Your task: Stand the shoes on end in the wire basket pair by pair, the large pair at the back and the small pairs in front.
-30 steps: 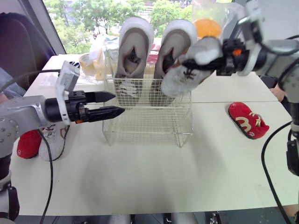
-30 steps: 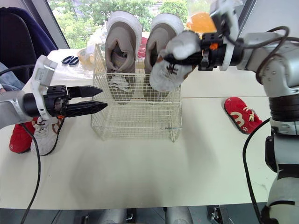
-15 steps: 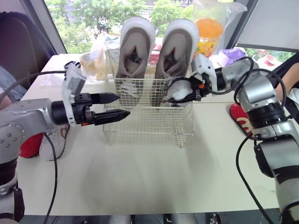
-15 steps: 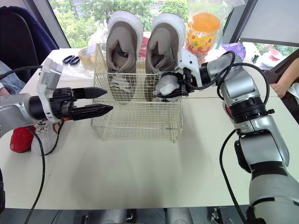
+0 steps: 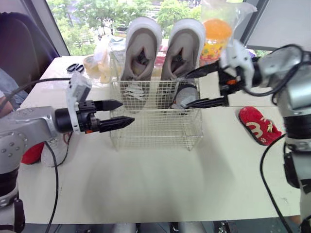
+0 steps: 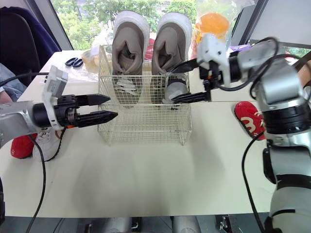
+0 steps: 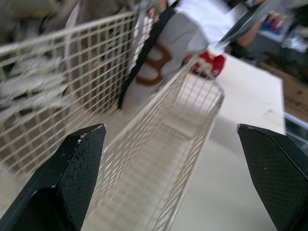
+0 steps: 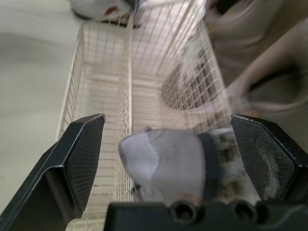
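The wire basket [image 5: 155, 127] stands mid-table with the two large beige shoes [image 5: 140, 48] on end along its back wall. In front of the right one, a small grey shoe [image 5: 183, 96] stands inside the basket's right side. My right gripper [image 5: 193, 88] reaches in from the right and is open. Its fingers [image 8: 82, 144] are spread wide on either side of that grey shoe [image 8: 163, 159] without pressing it. My left gripper [image 5: 115, 113] hovers open at the basket's left wall [image 7: 192, 96], holding nothing.
A small red shoe [image 5: 259, 126] lies on the table to the right of the basket. A white shoe [image 5: 52, 148] and another red shoe [image 5: 30, 149] lie at the left edge. Scissors [image 5: 73, 67] and bags, one orange [image 5: 214, 29], sit behind the basket.
My right gripper carried the small grey shoe down from above the basket into its right side, then spread its fingers off it. The left gripper has stayed beside the basket.
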Available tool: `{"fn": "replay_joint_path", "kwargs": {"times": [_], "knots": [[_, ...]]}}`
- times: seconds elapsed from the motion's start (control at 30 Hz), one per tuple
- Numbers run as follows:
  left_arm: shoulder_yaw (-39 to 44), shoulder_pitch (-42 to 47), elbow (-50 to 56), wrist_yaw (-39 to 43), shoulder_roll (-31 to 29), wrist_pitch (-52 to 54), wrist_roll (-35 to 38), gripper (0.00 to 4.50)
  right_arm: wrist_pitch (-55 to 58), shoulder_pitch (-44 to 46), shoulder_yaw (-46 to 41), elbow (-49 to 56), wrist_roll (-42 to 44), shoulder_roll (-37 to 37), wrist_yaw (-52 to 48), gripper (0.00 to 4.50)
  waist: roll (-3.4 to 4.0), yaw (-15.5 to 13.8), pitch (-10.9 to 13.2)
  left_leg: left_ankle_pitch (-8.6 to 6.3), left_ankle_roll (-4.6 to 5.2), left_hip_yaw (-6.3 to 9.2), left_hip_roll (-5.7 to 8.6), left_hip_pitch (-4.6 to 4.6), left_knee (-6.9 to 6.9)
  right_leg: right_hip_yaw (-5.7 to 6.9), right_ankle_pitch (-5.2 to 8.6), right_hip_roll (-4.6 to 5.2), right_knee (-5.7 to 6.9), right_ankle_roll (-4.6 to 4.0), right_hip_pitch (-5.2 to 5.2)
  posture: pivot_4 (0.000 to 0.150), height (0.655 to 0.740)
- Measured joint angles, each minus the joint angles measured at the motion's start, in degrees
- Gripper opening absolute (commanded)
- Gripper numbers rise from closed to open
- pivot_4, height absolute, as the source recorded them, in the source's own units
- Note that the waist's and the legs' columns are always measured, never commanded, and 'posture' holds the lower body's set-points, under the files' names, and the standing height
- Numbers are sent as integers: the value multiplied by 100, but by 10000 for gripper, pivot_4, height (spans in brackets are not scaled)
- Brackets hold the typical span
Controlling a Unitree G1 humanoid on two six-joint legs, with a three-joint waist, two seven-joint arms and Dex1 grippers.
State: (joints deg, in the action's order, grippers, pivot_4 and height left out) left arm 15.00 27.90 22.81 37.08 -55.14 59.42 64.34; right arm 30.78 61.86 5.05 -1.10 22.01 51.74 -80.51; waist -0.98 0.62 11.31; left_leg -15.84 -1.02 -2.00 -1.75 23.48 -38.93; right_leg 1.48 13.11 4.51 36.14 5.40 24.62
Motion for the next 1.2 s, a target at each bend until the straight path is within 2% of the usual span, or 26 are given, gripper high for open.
{"fn": "replay_joint_path", "kwargs": {"times": [0.2,0.33,0.43,0.5,0.6,0.73,0.9,1.1,1.2], "knots": [[332,68,-203,-1244,-255,516,-343,45000,547,65,-343,778,460,262,23,44853,0,34,0,0,0,-3,-3,-9,0,-2,3,-3,3,-7,-1,1500,7400],[320,-148,-273,-1708,-1248,1306,-944,45000,140,-107,-33,1115,294,364,-241,44853,0,32,0,0,-1,-8,-3,-8,3,-2,4,-1,-1,-6,1,1500,7400],[275,-420,-419,-1833,-1522,1475,-1441,45000,-174,-275,187,1093,98,360,-364,44853,1,5,1,0,-1,-12,-1,-6,3,-3,10,4,0,-17,2,1500,7400],[250,-904,-503,-1704,-1605,1370,-1725,45000,-425,-298,271,1092,1,358,-435,44853,2,12,1,0,-2,-18,-1,-7,5,-4,11,7,0,-18,5,1500,7400],[169,-1469,-757,-1536,-1505,1281,-2048,45000,-620,-327,318,1061,-64,344,-503,44853,0,15,2,0,-2,-20,-4,-4,6,-3,10,6,1,-19,11,1500,7400],[169,-1646,-832,-1358,-1404,1210,-2275,45000,-639,-330,318,1039,-72,337,-516,44853,-2,-1,2,0,-3,-18,-4,-2,5,-2,11,11,0,-21,11,1500,7400],[161,-1585,-1261,-1374,-1071,1040,-2681,45000,-552,-464,308,1112,-48,343,-454,44853,-2,7,2,0,-3,-18,-4,-3,6,-2,11,9,2,-22,12,1500,7400],[82,-1058,-1876,-1420,-656,988,-3045,45000,-323,-515,285,1338,24,356,-334,44853,-3,4,1,0,-2,-19,-4,-2,5,-3,3,10,3,-9,10,1500,7400],[-87,-898,-2055,-1413,-504,952,-3203,36568,-241,-516,278,1355,36,359,-290,45000,-3,4,1,0,-2,-19,-3,-2,4,-2,-1,10,3,-3,10,1500,7400]]}}
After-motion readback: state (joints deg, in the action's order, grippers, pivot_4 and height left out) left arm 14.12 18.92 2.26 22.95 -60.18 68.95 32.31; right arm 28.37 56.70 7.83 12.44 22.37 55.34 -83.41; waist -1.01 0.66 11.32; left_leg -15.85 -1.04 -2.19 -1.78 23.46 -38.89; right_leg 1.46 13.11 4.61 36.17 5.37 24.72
